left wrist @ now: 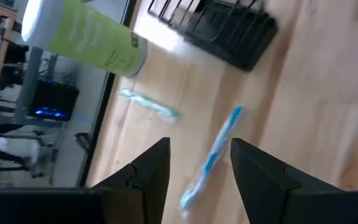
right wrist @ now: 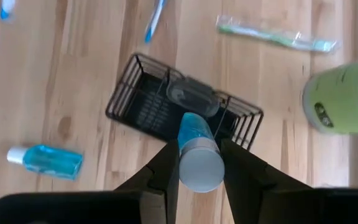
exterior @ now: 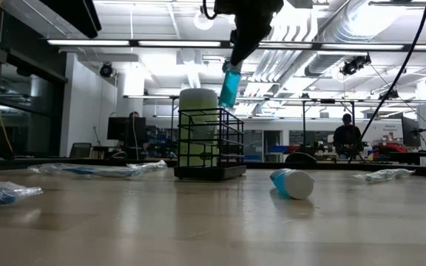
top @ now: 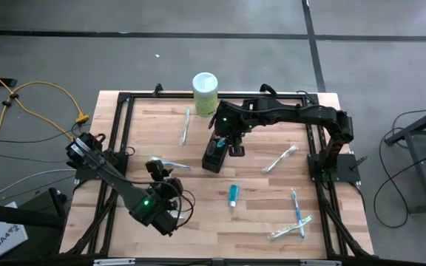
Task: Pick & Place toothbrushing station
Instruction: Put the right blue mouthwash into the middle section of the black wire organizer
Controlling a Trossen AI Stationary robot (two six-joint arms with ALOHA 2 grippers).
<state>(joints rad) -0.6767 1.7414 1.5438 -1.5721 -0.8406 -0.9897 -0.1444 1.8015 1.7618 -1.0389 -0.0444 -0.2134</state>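
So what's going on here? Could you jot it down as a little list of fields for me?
Holder: black wire-mesh holder standing mid-table
Right gripper: shut on a teal tube, held above the holder
Left gripper: open, over a blue toothbrush lying on the table
Second tube: lying on the wood in front of the holder
Green canister: upright at the table's far edge
Other toothbrushes: scattered, some wrapped
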